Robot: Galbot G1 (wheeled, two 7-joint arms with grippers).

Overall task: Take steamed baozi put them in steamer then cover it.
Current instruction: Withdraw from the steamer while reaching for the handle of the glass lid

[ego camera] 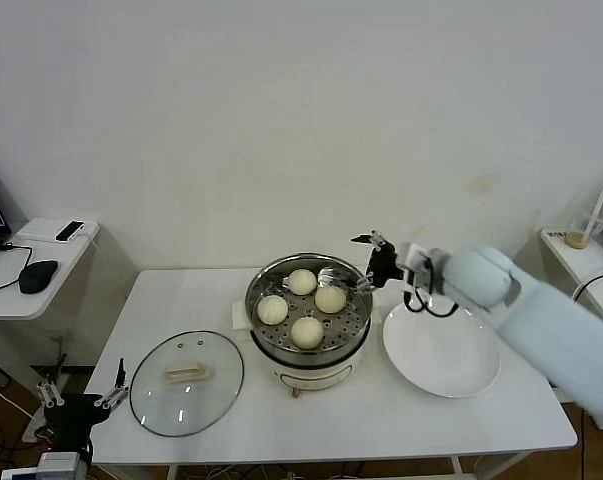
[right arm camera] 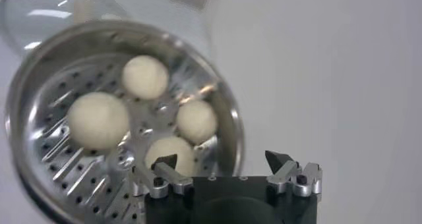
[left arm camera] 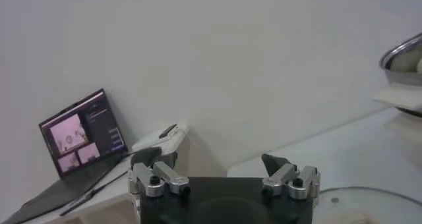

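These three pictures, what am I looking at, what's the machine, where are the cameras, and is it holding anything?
It is a two-armed robot working at a white table. The wide picture comes from a camera on its head; the other two come from cameras on its wrists. On the table stand a steamer with four baozi on its tray, the cover lying flat on the steamer's left, and a bare white plate on its right. The right gripper hangs open over the steamer's far right rim, holding nothing. The left gripper waits open, low off the table's left edge. A side desk holds a laptop.
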